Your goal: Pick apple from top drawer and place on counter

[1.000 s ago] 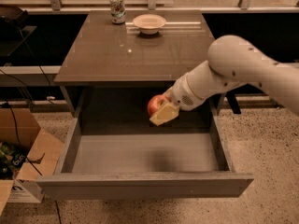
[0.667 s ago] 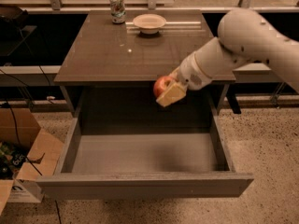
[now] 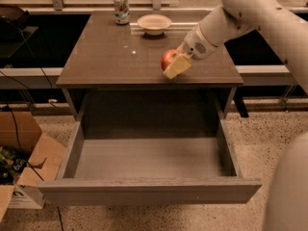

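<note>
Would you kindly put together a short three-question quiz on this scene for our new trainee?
1. True or false: the apple lies on the floor of the drawer.
2. Where is the gripper? A inside the drawer; B over the front right part of the counter, shut on the apple; C open, beneath the counter.
3. What stands just left of the bowl at the back of the counter?

Key: 1 false; 2 B; 3 a can.

Dim warm light; faint glare on counter (image 3: 110, 57) near the pincer (image 3: 173, 64), drawer (image 3: 144, 160) shadowed.
</note>
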Robot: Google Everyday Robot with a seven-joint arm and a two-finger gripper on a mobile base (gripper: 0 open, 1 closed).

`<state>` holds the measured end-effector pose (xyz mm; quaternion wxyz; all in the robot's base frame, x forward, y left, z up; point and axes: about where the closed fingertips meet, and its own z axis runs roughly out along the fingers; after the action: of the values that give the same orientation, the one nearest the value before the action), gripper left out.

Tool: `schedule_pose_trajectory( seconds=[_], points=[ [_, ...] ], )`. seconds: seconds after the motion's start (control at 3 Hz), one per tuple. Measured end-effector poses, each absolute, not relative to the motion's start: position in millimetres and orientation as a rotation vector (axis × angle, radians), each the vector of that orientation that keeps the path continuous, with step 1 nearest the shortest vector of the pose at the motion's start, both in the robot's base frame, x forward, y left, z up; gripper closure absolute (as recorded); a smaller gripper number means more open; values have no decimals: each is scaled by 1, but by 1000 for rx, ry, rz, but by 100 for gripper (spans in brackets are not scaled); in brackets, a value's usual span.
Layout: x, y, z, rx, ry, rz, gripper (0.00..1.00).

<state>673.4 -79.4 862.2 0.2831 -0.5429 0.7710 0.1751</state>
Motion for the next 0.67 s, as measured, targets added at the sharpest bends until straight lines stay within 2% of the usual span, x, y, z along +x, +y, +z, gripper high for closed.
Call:
schedule_pose_trajectory(
  seconds=[0.33,0.67],
  points=[
    [711,-72,866,-1438,2080,448,82],
    [737,-66,857,-1424,2111,442,58]
  ],
)
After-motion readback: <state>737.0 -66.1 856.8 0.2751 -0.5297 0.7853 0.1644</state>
